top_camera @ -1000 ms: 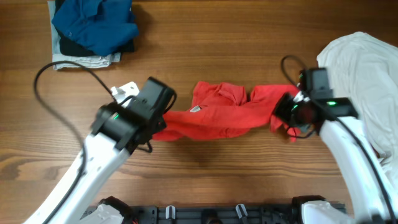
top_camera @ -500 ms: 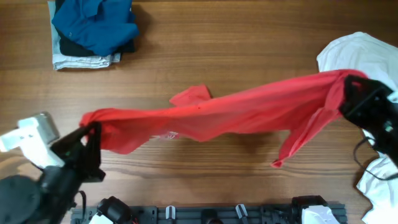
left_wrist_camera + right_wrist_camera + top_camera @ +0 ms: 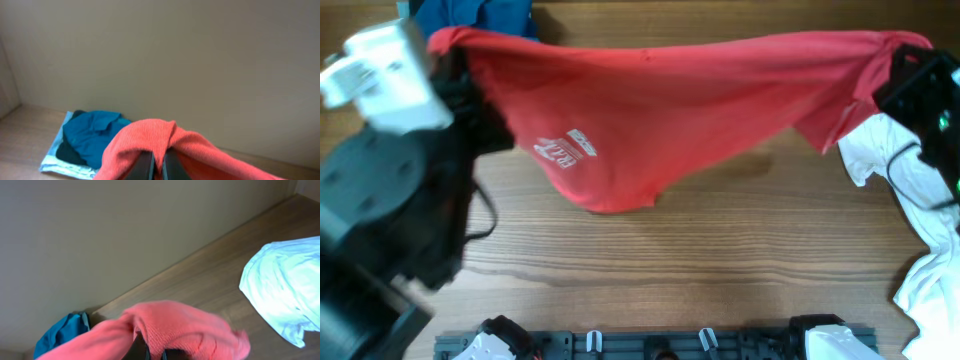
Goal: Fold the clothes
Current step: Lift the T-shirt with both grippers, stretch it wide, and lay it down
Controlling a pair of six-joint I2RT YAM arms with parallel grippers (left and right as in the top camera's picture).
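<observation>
T-shirt (image 3: 650, 110) in red hangs stretched between left claw (image 3: 157, 162) and right claw (image 3: 156, 353), both clamped on it.

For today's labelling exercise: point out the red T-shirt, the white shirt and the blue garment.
red T-shirt (image 3: 650, 110): overhead view, stretched middle.
white shirt (image 3: 285, 287): right wrist view, crumpled middle.
blue garment (image 3: 90, 132): left wrist view, top fold.

Top-down overhead; close wrist views toward wall (image 3: 200, 60), red T-shirt (image 3: 650, 110) common.

Brown wood-grain table (image 3: 720, 250); plain beige wall (image 3: 200, 60) rising behind it; soft, even light.
</observation>
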